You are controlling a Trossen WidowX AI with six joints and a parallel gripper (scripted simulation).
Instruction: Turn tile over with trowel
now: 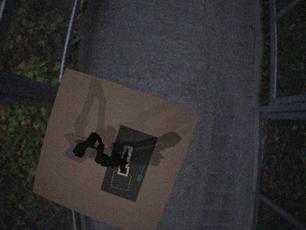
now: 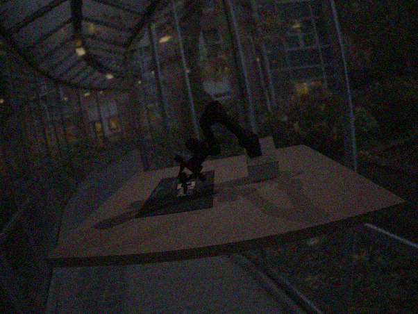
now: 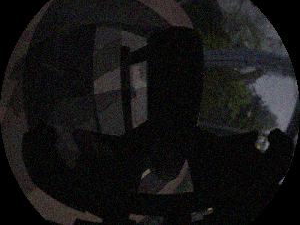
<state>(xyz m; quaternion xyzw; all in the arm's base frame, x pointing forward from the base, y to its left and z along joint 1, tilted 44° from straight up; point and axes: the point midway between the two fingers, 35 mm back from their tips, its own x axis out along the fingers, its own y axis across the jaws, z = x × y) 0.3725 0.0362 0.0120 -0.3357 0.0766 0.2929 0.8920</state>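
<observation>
Just beside the dashed outline (image 1: 120,189), the claw (image 1: 124,161) (image 2: 189,172) (image 3: 166,123) is at the pale square; tile-turning (image 1: 123,174) (image 2: 191,183) next needs careful levering.

Counter (image 1: 76,178) (image 2: 295,222), brown, lower left from above; on it: one dark mat (image 1: 137,193) (image 2: 205,203), one grey block (image 1: 69,155) (image 2: 264,169).

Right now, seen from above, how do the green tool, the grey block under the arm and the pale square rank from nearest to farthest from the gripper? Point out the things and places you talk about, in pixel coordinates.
1. Pale square (image 1: 123,175) (image 2: 193,183), mat's middle
2. Green tool (image 1: 139,177) (image 2: 158,189), mat's edge
3. Grey block (image 1: 70,154) (image 2: 262,170), arm's foot
</observation>
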